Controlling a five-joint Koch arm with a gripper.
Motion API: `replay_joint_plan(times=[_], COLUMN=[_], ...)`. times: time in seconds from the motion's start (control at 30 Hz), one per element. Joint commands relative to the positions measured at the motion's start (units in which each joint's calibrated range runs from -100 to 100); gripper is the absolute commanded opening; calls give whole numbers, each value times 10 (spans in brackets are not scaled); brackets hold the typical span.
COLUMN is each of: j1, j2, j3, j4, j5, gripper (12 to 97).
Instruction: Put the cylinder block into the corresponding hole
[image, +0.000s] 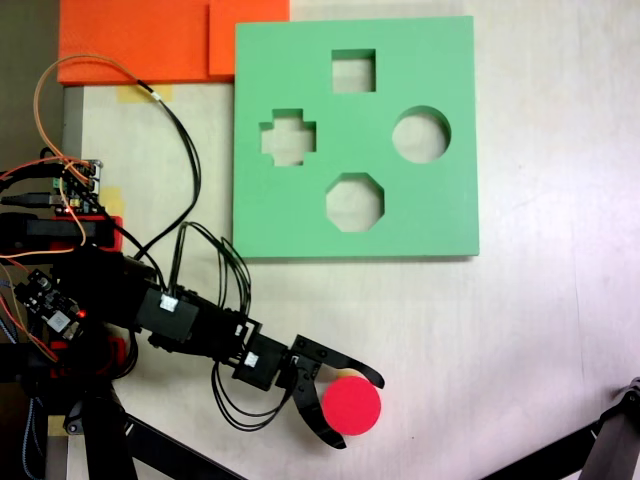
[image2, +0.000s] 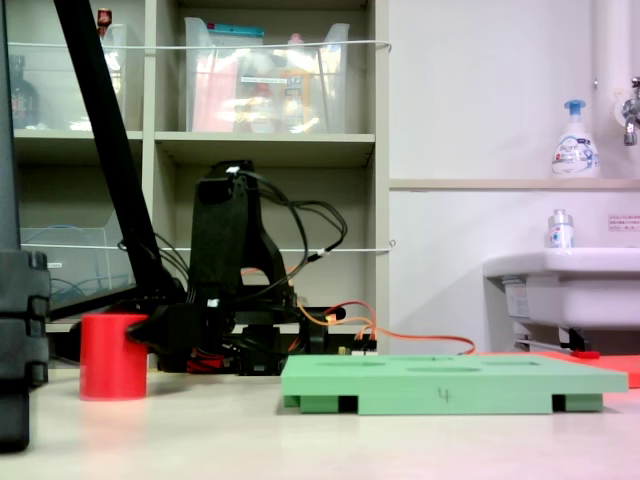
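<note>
Fixed view from above: the arm reaches low across the table, its gripper (image: 352, 410) spread with the red cylinder (image: 351, 407) standing upright between the jaws, one curved jaw on each side, set for a grasp by the look of it. Well beyond the jaws lies the green board (image: 300, 215), its round hole (image: 421, 135) empty.

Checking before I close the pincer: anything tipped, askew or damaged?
Nothing stands out. The red cylinder stands upright on the table between the open pincer jaws, and the green board lies flat, cutouts empty.
</note>
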Motion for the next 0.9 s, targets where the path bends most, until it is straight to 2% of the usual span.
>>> replay_joint_plan(times=[0.0, 0.27, 0.6, 0.87], j1=[3, 19, 85, 176], j2=[-19, -147, -591, -614], j3=[5, -46, -58, 33], j4=[2, -4, -266, -315], j5=[2, 1, -11, -12], gripper=[429, 405, 405, 405])
